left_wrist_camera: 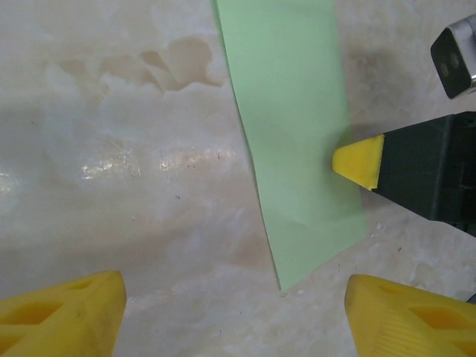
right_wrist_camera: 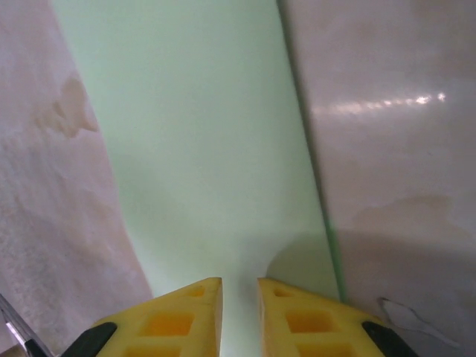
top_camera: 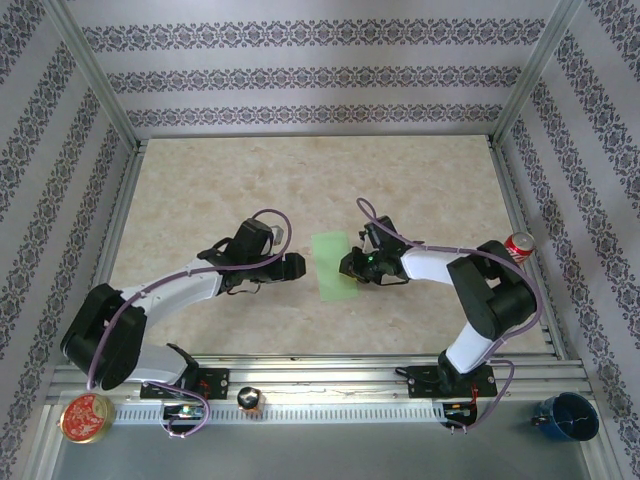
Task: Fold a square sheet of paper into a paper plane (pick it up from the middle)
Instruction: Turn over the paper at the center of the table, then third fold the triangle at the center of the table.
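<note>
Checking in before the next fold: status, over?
Left gripper open, beside paper. Right gripper nearly closed at paper's edge. Paper a narrow strip, flat on table. Can far right, not in the way.

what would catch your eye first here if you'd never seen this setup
The pale-green paper stands out first, lying as a narrow strip in the middle of the marbled table. The two grippers flank it. The left gripper hangs wide open at its left side, and the right gripper sits at its right edge with fingers nearly together.
</note>
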Action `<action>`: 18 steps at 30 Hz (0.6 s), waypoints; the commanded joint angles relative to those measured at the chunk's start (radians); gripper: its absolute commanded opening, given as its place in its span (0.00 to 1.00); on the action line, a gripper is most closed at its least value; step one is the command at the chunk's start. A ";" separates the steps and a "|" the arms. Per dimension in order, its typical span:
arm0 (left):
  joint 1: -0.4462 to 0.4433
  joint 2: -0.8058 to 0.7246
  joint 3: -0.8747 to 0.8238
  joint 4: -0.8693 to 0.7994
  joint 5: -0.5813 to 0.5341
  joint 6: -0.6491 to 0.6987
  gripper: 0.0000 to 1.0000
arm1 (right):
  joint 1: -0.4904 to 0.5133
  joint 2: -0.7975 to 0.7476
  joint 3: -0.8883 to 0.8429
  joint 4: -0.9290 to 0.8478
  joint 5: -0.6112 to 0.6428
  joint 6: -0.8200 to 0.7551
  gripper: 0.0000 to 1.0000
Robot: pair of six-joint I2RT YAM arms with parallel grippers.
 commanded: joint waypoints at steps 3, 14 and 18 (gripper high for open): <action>0.016 0.036 0.034 0.040 0.044 -0.047 0.73 | 0.007 0.026 -0.053 0.063 -0.010 0.051 0.20; 0.020 0.117 0.063 0.065 0.054 -0.092 0.65 | 0.038 0.003 -0.110 0.199 -0.018 0.175 0.18; 0.020 0.151 0.079 0.069 0.068 -0.095 0.64 | 0.034 -0.059 -0.090 0.169 -0.021 0.152 0.19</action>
